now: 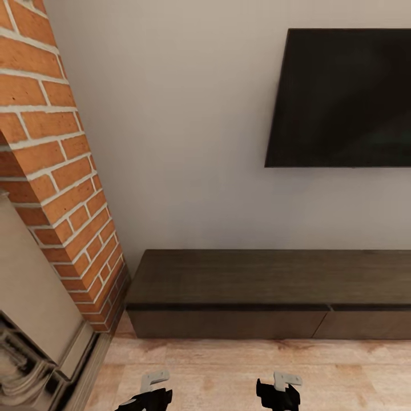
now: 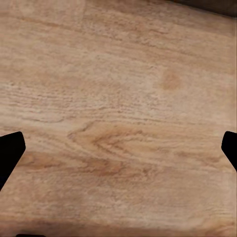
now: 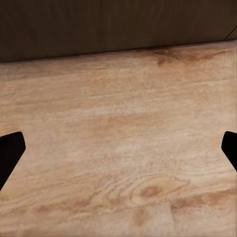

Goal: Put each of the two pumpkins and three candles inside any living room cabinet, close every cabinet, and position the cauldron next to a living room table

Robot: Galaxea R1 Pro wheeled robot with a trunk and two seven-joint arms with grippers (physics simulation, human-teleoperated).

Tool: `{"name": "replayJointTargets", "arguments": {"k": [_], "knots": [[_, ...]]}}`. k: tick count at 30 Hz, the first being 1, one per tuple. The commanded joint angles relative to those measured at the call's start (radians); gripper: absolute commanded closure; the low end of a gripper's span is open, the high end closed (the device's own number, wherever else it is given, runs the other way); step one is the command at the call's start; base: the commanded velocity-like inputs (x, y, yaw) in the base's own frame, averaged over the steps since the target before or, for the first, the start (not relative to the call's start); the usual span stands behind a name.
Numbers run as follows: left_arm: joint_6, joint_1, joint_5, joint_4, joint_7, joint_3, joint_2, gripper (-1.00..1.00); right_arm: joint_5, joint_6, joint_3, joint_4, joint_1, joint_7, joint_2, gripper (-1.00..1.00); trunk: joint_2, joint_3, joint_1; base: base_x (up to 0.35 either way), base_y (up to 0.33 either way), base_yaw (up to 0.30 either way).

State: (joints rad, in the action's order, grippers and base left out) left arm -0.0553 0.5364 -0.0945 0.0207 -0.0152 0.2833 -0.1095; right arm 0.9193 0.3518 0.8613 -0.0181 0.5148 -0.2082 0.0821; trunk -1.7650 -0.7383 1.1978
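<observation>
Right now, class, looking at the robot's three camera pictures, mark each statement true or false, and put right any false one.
1. The cabinet has its drawer fronts shut. True.
2. A pumpkin sits on top of the cabinet. False: its top is bare.
3. The left gripper is open with nothing between its fingers. True: wood floor shows in the gap.
4. The right gripper is shut on a candle. False: it is open and empty.
5. A dark screen hangs on the wall above the cabinet. True.
6. The brick column stands at the cabinet's right end. False: it is at the left end in the head view.
</observation>
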Motion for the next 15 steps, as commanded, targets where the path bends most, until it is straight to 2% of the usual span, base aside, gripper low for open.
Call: {"name": "replayJointTargets", "arguments": {"k": [1,15], "knots": [[-0.003,0.001,-0.01,-0.001,-0.002,0.008,0.0,-1.0,0.006,0.002,0.008,-0.002,0.001,-0.002,0.001,-1.0,0.007,0.002,-0.004,0.0,0.0,0.0],[-0.003,0.0,-0.01,-0.001,-0.001,0.008,-0.002,-1.0,0.006,0.002,0.008,-0.002,0.001,-0.002,0.001,-1.0,0.105,0.046,-0.058,0.0,0.0,0.0]]}}
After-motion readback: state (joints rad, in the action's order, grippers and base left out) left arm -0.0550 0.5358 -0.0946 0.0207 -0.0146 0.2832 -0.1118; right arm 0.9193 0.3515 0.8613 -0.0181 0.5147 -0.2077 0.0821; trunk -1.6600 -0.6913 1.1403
